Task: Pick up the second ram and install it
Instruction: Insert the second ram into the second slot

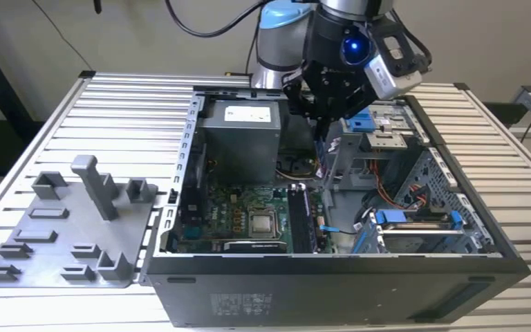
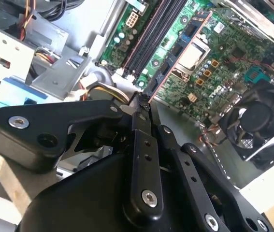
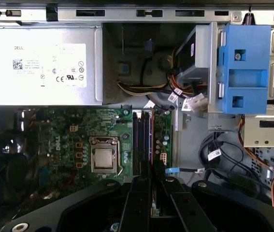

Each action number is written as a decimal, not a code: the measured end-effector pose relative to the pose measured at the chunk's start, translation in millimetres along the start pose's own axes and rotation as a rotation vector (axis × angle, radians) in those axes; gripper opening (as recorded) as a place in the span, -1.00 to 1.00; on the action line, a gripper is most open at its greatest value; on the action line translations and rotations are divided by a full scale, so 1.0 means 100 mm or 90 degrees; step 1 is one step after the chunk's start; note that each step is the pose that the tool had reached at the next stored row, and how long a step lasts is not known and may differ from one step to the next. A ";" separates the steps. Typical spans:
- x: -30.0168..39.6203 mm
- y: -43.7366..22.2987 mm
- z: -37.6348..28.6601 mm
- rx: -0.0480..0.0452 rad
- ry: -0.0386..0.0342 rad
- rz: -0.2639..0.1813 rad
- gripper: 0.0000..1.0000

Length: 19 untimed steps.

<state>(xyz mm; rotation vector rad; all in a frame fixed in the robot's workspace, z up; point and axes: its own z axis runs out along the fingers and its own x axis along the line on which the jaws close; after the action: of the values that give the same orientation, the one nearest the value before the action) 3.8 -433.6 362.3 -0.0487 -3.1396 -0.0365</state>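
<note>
The second ram (image 2: 175,55) is pinched by one end in my pincer (image 2: 139,104), whose fingers press flat against its two faces. The rest of the stick reaches away from me, down toward the board. In the exterior view it hangs as a thin dark strip (image 1: 319,149) below the pincer (image 1: 321,116), inside the open case (image 1: 339,290). It is toward the case's far wall, over the far end of the memory slots (image 1: 300,214). I see it edge-on, so I cannot tell which face carries the label.

In the first wrist view the memory slots (image 3: 141,142) run along the motherboard (image 3: 54,130) edge on the side of the blue drive bracket (image 3: 243,67), with cables (image 3: 175,170) just beside them. To seat the stick well, I judge it must lie parallel to a free slot with its notch matched to the key. It should stay clear of the cables and be pressed evenly along its length, not at one end.
</note>
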 end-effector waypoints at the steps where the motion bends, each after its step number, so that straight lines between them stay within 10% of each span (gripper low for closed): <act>1: -0.001 -0.002 0.016 0.0000 0.0000 0.000 -0.72; 19: -0.010 -0.019 0.283 0.0000 -0.0001 0.000 -0.72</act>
<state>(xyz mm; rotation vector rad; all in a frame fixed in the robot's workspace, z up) 4.7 -434.9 333.9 -0.0486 -3.1397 -0.0366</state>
